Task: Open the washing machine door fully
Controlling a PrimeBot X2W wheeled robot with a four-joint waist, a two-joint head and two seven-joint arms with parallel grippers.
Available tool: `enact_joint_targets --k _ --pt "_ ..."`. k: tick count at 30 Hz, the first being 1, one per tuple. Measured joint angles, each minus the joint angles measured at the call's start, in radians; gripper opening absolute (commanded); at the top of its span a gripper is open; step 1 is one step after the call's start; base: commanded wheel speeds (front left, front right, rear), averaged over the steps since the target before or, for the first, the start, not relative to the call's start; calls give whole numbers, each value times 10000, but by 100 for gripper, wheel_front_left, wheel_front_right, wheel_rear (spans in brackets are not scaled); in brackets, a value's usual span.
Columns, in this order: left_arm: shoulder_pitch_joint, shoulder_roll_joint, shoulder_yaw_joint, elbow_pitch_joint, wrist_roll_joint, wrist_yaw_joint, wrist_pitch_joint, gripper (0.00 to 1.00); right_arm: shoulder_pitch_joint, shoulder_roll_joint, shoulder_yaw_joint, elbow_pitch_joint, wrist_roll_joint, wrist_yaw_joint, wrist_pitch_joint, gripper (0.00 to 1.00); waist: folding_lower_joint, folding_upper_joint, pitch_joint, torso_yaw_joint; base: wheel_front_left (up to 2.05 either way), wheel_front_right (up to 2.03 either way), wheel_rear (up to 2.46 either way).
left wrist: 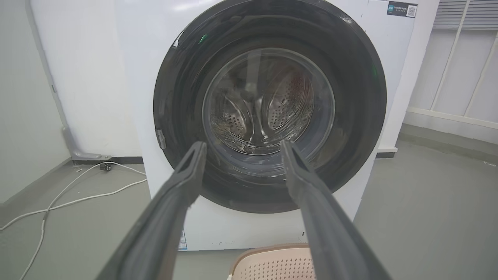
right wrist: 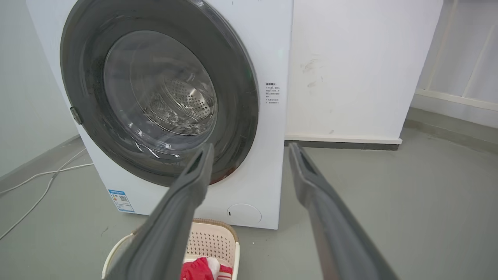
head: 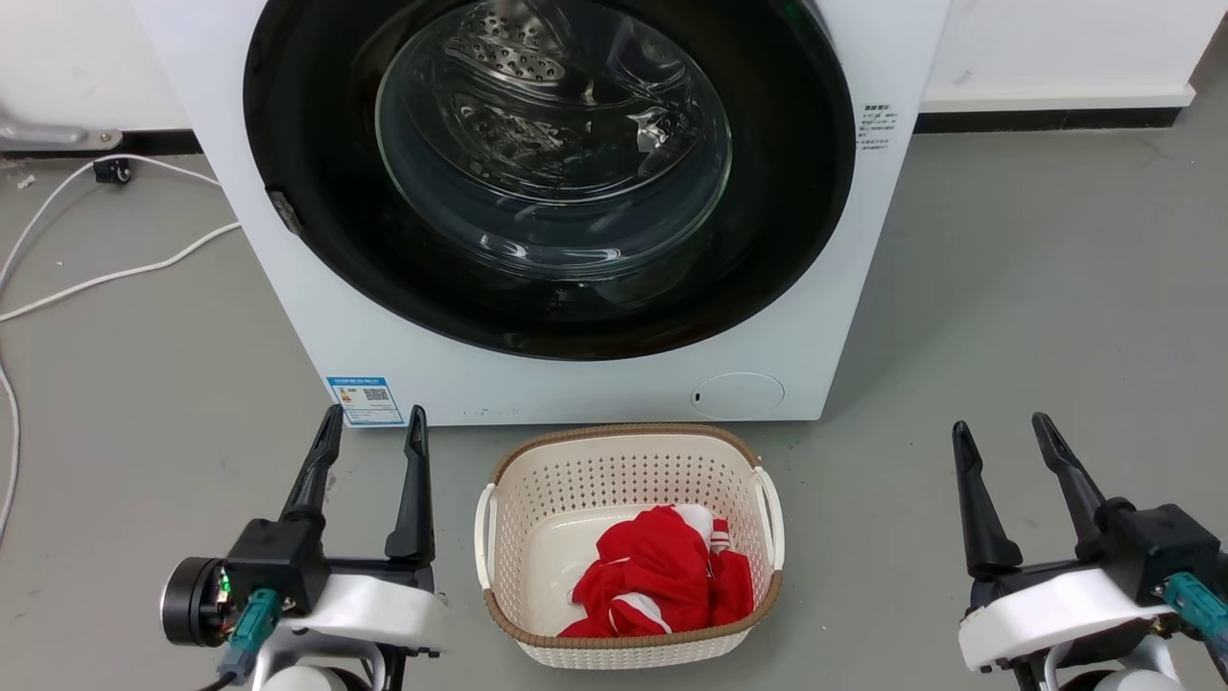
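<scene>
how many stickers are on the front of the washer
3: a blue QR label at the washing machine's lower left, a text label right of the door, a dark QR sticker top right. More may hide elsewhere.

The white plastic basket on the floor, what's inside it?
A crumpled red cloth with white stripes lies in the white perforated plastic basket with a brown rim. Whatever might be beneath the cloth is covered.

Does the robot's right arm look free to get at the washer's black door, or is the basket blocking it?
Probably yes. The right gripper hangs open, short of the washing machine door, with bare floor ahead of it. The basket sits off to its left, out of the way.
</scene>
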Motion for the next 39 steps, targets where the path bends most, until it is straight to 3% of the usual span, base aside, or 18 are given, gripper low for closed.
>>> enact_joint_targets --k 20,38,39 --pt "179 -196 69 -36 1354 10 -324 100 32 0 54 -31 -1218 2 -82 100 0 0 3 -60 0 0 0" --pt "226 -420 326 90 1290 -288 -326 100 30 0 25 17 -851 2 6 100 0 0 10 39 0 0 0" --pt "226 -433 339 90 1292 -291 -326 100 29 0 27 23 -742 2 4 39 -1 0 10 39 0 0 0"
